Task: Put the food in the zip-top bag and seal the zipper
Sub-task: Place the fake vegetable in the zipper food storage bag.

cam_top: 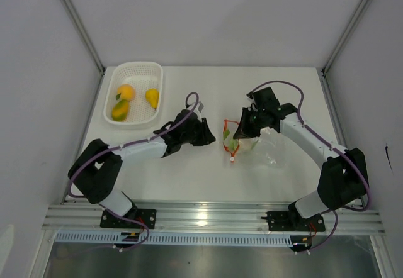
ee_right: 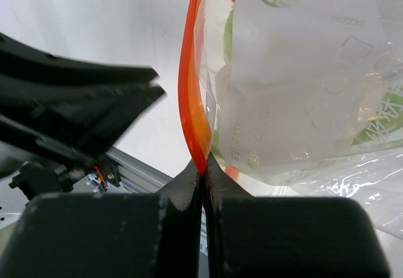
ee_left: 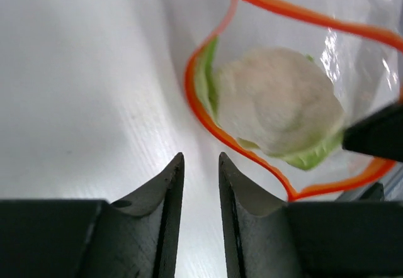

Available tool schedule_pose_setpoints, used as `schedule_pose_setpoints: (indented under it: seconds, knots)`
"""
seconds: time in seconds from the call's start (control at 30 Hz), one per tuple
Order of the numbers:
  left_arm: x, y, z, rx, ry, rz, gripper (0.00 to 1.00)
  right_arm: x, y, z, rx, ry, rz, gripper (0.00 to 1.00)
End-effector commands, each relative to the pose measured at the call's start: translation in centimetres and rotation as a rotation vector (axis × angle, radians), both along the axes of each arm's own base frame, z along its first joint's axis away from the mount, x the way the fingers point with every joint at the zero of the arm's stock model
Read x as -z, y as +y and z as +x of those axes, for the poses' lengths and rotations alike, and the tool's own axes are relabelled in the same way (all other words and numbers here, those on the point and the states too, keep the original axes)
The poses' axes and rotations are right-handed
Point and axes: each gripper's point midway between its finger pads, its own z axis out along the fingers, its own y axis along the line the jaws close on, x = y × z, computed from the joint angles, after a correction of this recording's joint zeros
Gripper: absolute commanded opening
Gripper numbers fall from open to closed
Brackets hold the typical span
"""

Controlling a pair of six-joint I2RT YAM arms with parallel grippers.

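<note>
Cauliflower, white with green leaves, sits inside the zip-top bag, which lies on the white table just right of centre. My right gripper is pressed together on the orange-red zipper, pinching one lip of the strip and lifting it so the mouth gapes. That mouth opens toward my left gripper, which hovers just beside it, low over the table, its fingers a narrow gap apart with nothing between them. Seen from above, the zipper's long axis runs from the far side toward the near edge, so the opening faces sideways, toward my left arm. The rest of the food lies the other way: a white mesh basket at the far left of the table holds an orange round fruit, a yellow pear-shaped fruit and a yellow-green fruit. The basket is well apart from the bag, behind and to the outside of my left gripper, and my left arm is clearly the nearer one. I judge one item bagged and three to fetch, with sealing not yet begun. Nothing stands between basket and bag except my own left forearm; the basket's wall is what the fingers must clear.
</note>
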Motion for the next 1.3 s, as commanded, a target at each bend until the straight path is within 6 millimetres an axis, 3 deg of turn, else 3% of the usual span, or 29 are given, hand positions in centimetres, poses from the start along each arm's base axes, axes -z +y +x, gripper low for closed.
schedule_pose_setpoints:
  seconds: [0.0,0.1,0.13,0.17,0.23,0.3,0.4,0.63,1.03,1.27]
  knots:
    - [-2.4,1.9,2.5,-0.063,-0.076,-0.025,0.30,-0.8,-0.2,-0.2,-0.012,-0.036,0.009,0.00]
    - [-3.4,1.5,3.7,-0.050,-0.116,-0.023,0.31,-0.7,-0.1,-0.1,-0.016,-0.032,0.016,0.00]
    - [-2.8,1.2,3.9,-0.027,-0.112,-0.008,0.37,-0.7,0.1,-0.1,-0.017,-0.029,0.025,0.00]
    - [-3.7,0.5,4.6,-0.019,-0.134,-0.019,0.42,-0.7,0.1,-0.1,-0.021,-0.028,0.028,0.00]
    - [-2.4,0.0,5.2,-0.011,-0.121,-0.002,0.57,-0.7,0.3,0.0,-0.021,-0.026,0.033,0.00]
    - [-3.0,-1.1,5.8,0.017,-0.139,-0.027,0.59,-0.6,0.3,0.1,-0.022,-0.021,0.032,0.00]
    - [-2.8,-2.6,6.4,0.056,-0.148,-0.067,0.56,-0.7,0.4,0.1,-0.024,-0.021,0.035,0.00]
    - [-0.8,-3.7,7.4,0.076,-0.125,-0.068,0.44,-1.0,0.3,0.4,-0.023,-0.028,0.043,0.00]
    - [0.3,-6.0,8.4,0.127,-0.121,-0.122,0.50,-1.0,0.6,0.4,-0.033,-0.023,0.054,0.00]
    - [0.8,-7.2,9.1,0.140,-0.112,-0.158,0.49,-1.5,0.6,0.6,-0.031,-0.036,0.058,0.00]
